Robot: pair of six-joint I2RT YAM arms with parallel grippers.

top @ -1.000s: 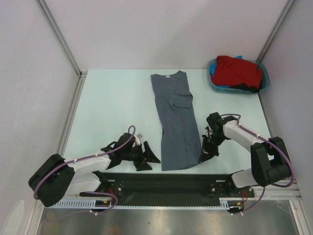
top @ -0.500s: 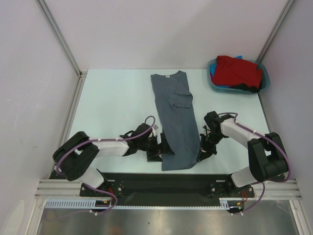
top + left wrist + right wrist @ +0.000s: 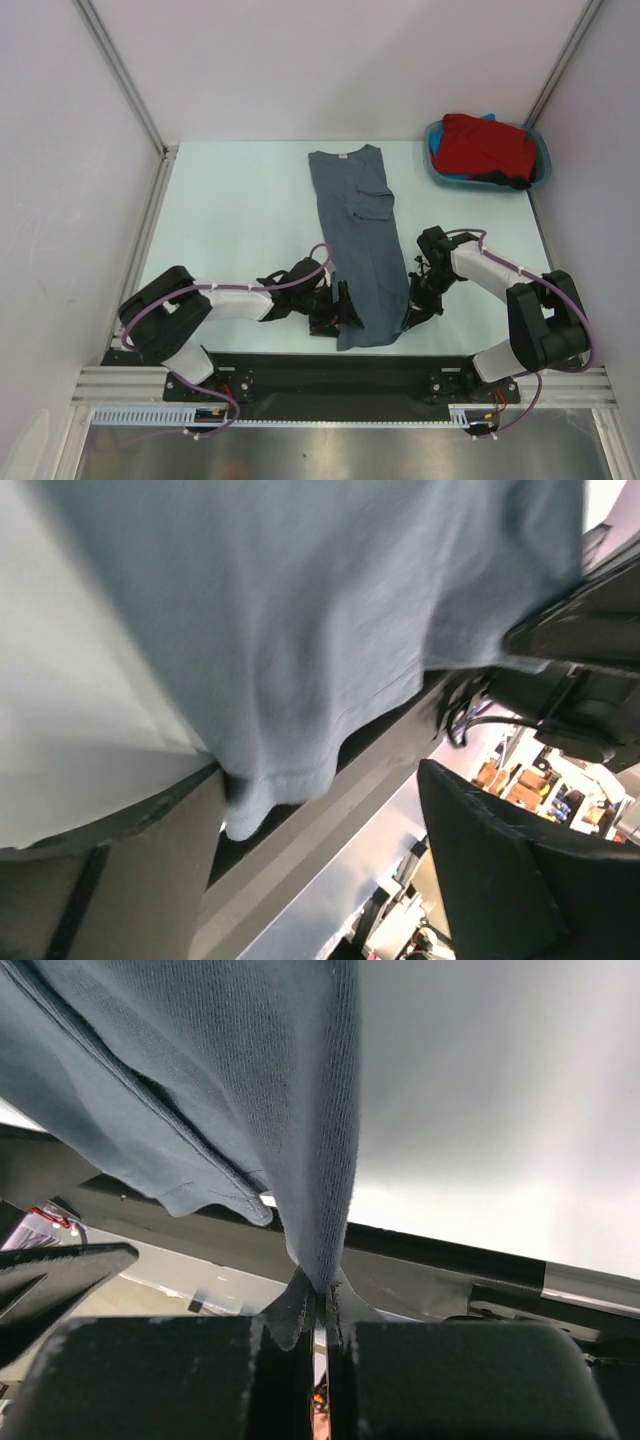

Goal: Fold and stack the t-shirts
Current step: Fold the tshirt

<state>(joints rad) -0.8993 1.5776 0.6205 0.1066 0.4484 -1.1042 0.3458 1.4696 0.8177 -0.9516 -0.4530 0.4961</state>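
Above: left gripper (image 3: pixel 338 308) newly in from the left at the near hem of the grey t-shirt (image 3: pixel 355 240), flat on the bench (image 3: pixel 230 220). Left wrist: jaws wide, hem corner between, ungripped. Right wrist: right gripper (image 3: pixel 412 318) clenched on the other corner; fold nearly ready.

Blue cloth (image 3: pixel 488 117) largely under red shirt (image 3: pixel 487 143)

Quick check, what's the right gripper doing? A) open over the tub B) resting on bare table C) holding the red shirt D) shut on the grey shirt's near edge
D: the right gripper is closed, with the grey shirt pinched between its fingers.
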